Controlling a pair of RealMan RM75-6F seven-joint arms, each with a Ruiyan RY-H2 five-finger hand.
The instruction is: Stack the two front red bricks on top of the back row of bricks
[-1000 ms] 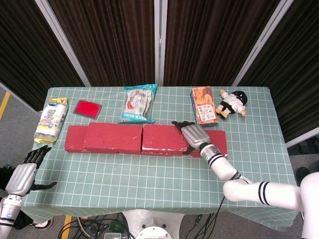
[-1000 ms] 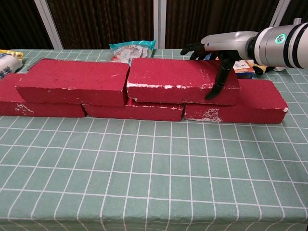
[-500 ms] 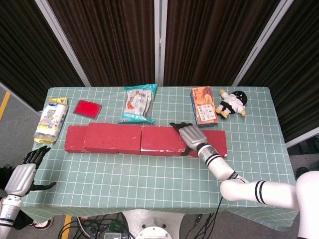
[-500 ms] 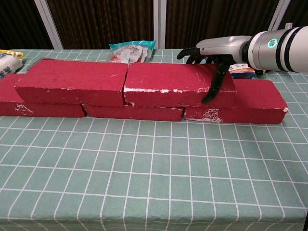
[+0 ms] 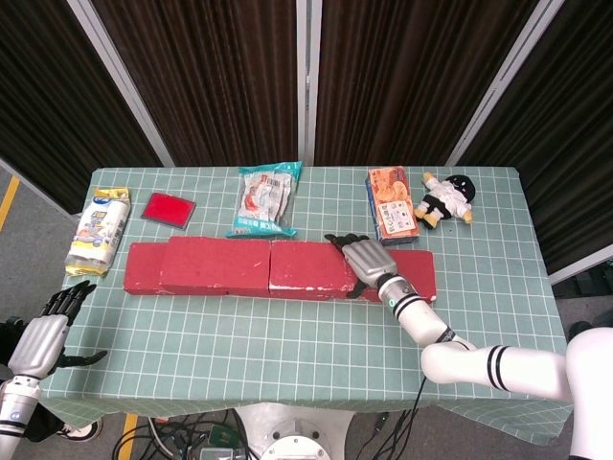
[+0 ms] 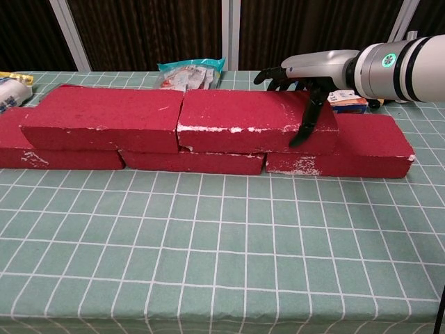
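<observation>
Since a second ago the right hand (image 6: 306, 83) has slid its upper red brick (image 6: 254, 120) leftward, so the brick's left end now nearly meets the second upper brick (image 6: 104, 118); the hand grips the brick's right end, fingers over the back edge and thumb down the front face. Both upper bricks sit on the back row of bricks (image 6: 361, 146) beneath the hand. Behind the hand lie a snack bag (image 5: 267, 199) and an orange packet (image 5: 391, 203), contents unseen. Far left of it, the left hand (image 5: 40, 340) hangs off the table (image 5: 287, 335), unchanged, fingers apart and holding nothing.
</observation>
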